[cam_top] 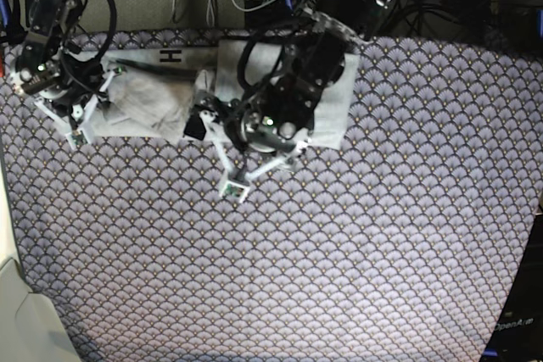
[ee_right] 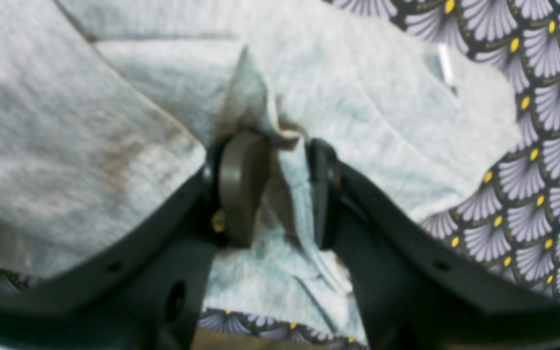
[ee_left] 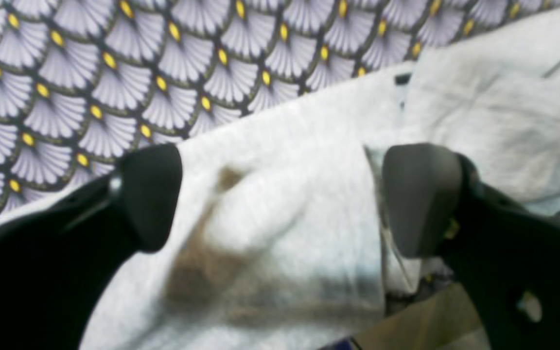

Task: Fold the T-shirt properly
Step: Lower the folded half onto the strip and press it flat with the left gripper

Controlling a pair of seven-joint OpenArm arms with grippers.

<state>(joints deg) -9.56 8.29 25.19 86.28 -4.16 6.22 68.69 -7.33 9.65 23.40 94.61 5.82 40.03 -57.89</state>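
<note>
T-shirt (cam_top: pixel 161 99): along the far edge of the fan-patterned cloth (cam_top: pixel 356 235), long axis left-right.
Right gripper (ee_right: pixel 285 189): part open, empty, above the shirt's left end.
Left gripper (ee_left: pixel 280 199): jaws wide, empty, over its middle.

T-shirt (cam_top: pixel 153 99) lettering mostly hidden, perhaps "H"
</note>
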